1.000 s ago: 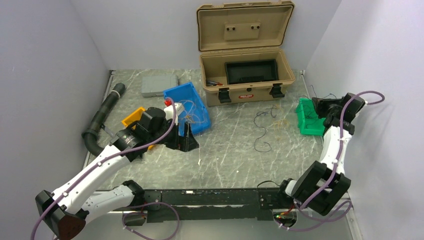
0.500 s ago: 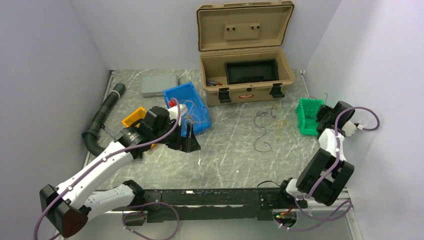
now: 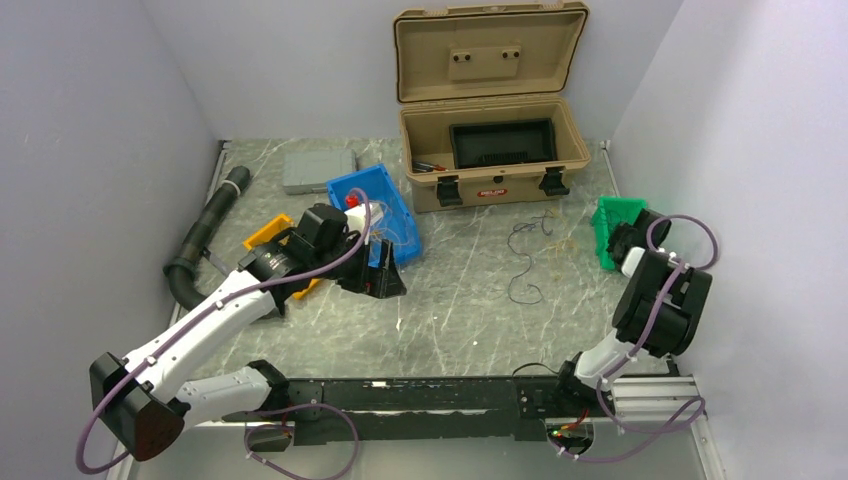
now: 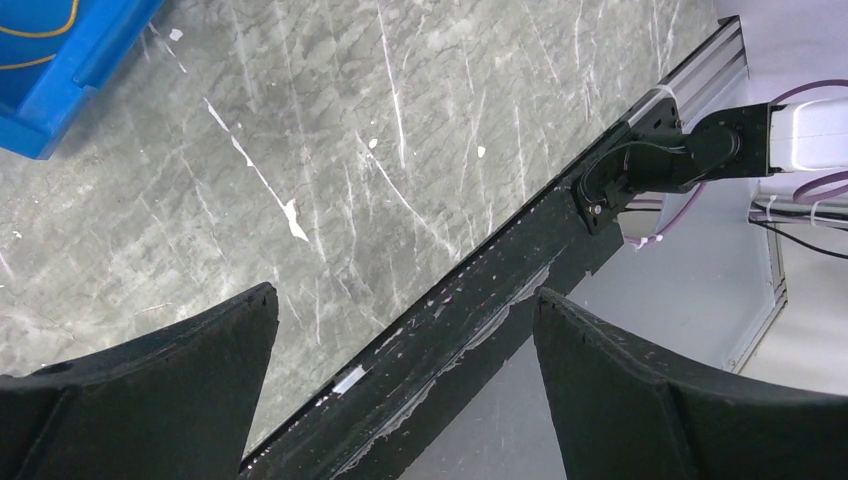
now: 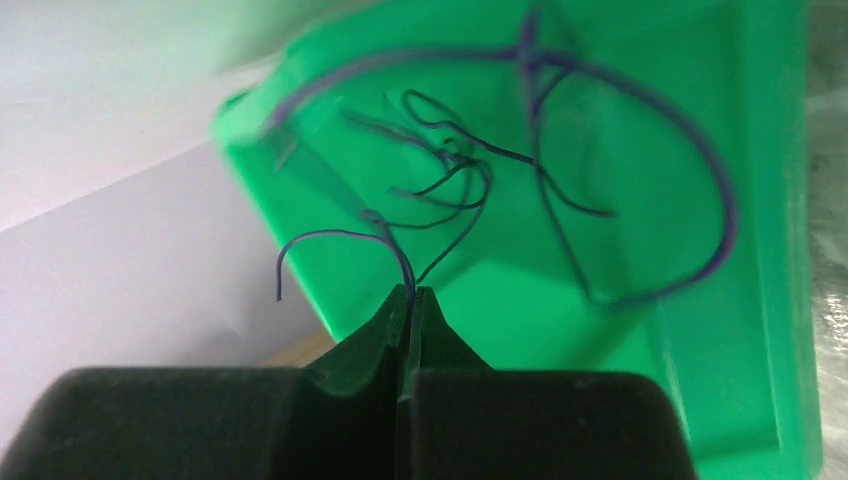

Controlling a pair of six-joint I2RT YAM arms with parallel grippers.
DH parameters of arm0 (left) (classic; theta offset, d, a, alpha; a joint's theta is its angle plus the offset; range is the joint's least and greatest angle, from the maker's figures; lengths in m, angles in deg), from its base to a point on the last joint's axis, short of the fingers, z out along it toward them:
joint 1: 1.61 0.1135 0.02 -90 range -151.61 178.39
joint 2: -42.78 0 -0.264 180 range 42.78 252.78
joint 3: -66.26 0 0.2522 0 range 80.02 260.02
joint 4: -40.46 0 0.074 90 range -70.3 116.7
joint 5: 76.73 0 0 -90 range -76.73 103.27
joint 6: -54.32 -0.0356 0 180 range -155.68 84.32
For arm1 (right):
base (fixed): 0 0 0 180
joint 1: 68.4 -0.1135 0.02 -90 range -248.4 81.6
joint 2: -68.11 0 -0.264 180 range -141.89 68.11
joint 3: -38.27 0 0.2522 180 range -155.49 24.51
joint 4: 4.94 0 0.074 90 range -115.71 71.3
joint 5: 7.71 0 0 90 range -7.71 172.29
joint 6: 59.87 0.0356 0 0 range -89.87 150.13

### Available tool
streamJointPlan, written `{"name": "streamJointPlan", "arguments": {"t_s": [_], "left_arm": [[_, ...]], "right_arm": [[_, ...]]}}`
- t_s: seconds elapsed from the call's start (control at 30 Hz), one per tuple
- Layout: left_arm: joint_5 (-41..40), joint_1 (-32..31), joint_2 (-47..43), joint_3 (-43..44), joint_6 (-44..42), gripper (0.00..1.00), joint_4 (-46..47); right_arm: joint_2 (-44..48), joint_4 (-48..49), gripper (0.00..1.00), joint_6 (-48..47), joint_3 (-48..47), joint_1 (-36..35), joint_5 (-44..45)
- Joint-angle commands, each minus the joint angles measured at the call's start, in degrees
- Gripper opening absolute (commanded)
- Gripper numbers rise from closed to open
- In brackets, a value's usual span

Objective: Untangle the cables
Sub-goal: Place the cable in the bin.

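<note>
In the right wrist view my right gripper (image 5: pixel 408 292) is shut on a thin blue-purple cable (image 5: pixel 340 236) that arches up from its tips. Behind it a green bin (image 5: pixel 700 380) holds more cables: a purple loop (image 5: pixel 700 170) and dark thin strands (image 5: pixel 455 175). From above, my right gripper (image 3: pixel 622 240) sits at the green bin (image 3: pixel 608 218). A dark loose cable (image 3: pixel 522 268) and pale yellow strands (image 3: pixel 563 241) lie on the table's middle. My left gripper (image 3: pixel 385 277) hangs open and empty beside the blue bin (image 3: pixel 352 185), which holds orange and yellow wires (image 3: pixel 388 228).
An open tan case (image 3: pixel 490 150) stands at the back. A black corrugated hose (image 3: pixel 205 235), a grey box (image 3: pixel 318 170) and a yellow bin (image 3: pixel 265 235) are on the left. The left wrist view shows my left gripper (image 4: pixel 405 295) above the table, behind the black front rail (image 4: pixel 480 300).
My right arm has folded back, drawing its wrist left and lower against the green bin, still shut on the cable. My left arm has shifted slightly right and away, jaws still open.
</note>
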Motion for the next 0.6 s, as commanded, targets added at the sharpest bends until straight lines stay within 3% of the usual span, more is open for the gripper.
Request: {"name": "streamJointPlan", "arguments": {"t_s": [0.0,0.3,0.57], "left_arm": [[1.1,0.2,0.1,2.1,-0.4,0.99,1.1],[0.1,0.2,-0.5,2.4,-1.0,0.99,-0.8],[0.2,0.2,0.0,3.7,-1.3,0.99,-0.9]], "right_arm": [[-3.9,-1.5,0.00,4.5,-1.5,-3.4,7.9],[-12.7,-28.9,0.00,7.2,-12.7,-7.1,17.6],[-2.6,-32.2,0.00,12.4,-5.0,-10.9,21.0]]}}
